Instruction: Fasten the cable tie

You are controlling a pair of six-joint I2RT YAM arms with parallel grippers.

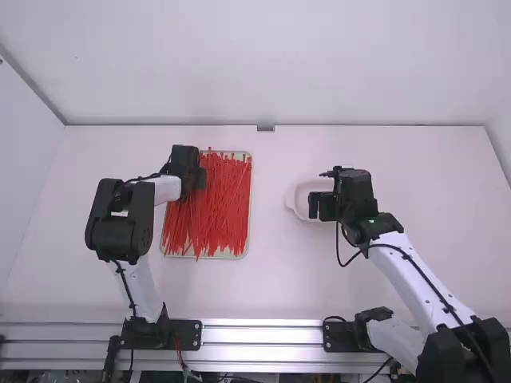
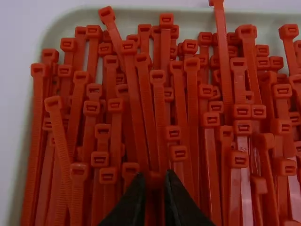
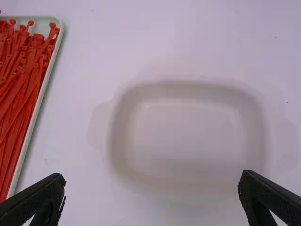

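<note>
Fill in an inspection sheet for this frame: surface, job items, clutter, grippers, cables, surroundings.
Surface: white table.
Job's things: red cable ties heaped in a pale tray; empty white dish beside it.
Clutter: nothing seen.
Grippers: left gripper down in the heap, closing on one cable tie; right gripper open above the dish.
Cables: black cable loops beside the right arm.
Surroundings: white walls; metal rail at the near edge.

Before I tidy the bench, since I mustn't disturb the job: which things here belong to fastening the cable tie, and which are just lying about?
In the job: red plastic cable ties; pale green tray holding them; left pincer, closing on one tie.
Lying about: nothing seen. Likely also in the job: white rectangular handled dish, empty, under the open right pincer; maybe for finished ties.
</note>
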